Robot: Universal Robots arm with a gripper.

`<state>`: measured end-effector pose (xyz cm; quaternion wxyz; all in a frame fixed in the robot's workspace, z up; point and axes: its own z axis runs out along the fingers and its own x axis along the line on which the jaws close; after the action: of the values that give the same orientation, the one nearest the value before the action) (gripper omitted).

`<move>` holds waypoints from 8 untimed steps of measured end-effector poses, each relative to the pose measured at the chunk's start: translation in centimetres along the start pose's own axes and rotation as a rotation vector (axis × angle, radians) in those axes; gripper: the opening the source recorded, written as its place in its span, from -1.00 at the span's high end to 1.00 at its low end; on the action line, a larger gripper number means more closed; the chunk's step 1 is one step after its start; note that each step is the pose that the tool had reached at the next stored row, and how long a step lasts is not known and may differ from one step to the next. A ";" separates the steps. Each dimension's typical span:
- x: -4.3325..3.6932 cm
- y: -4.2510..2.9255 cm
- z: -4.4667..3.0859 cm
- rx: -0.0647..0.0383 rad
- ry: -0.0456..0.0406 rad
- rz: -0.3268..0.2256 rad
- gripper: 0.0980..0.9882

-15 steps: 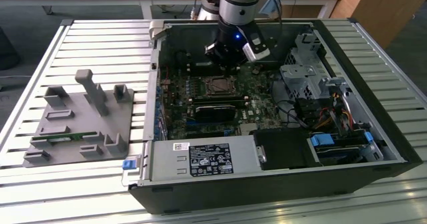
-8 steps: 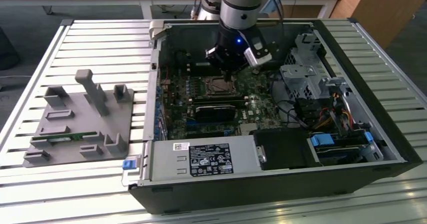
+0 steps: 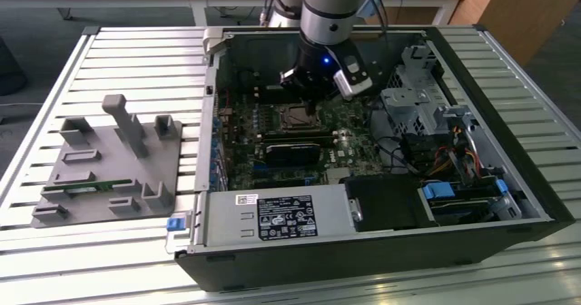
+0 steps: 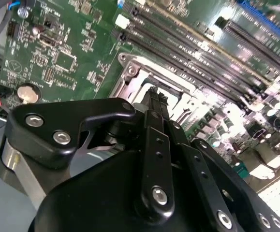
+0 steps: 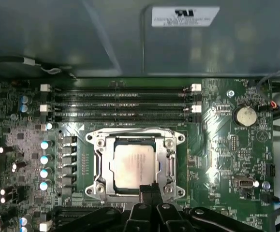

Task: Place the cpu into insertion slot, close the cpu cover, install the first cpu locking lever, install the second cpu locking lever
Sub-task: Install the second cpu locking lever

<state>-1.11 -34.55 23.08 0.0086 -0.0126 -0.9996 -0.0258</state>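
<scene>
The cpu (image 5: pixel 134 164) lies flat in the insertion slot (image 5: pixel 92 189), silver-grey top up, on the green board inside the open computer case (image 3: pixel 472 244). The cpu cover (image 5: pixel 103 164) is down over it as a silver frame around its edges. A thin wire lever (image 5: pixel 130 130) runs along the socket edge nearest the memory slots. My gripper (image 5: pixel 148 187) is shut with nothing between its black fingers, its tips at the socket edge opposite that lever. The second wrist view shows the gripper (image 4: pixel 155 94) just above the slot's metal rim (image 4: pixel 130 72). In the exterior view the gripper (image 3: pixel 309 107) hangs over the slot (image 3: pixel 295 118).
Long black memory slots (image 5: pixel 120 104) lie beside the socket, a coin battery (image 5: pixel 245 116) further along the board. A black card (image 3: pixel 295 152), a power supply (image 3: pixel 263 216) and a drive cage (image 3: pixel 418 101) crowd the case. A grey fixture plate (image 3: pixel 109 162) stands on the exterior view's left.
</scene>
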 end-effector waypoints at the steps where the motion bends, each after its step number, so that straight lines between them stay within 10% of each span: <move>1: 0.00 -0.11 -0.01 0.000 0.0000 0.000 0.98; 8: -0.02 -0.89 -0.05 0.000 0.0000 0.000 0.98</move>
<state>-1.11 -35.44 23.08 0.0086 -0.0126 -0.9996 -0.0258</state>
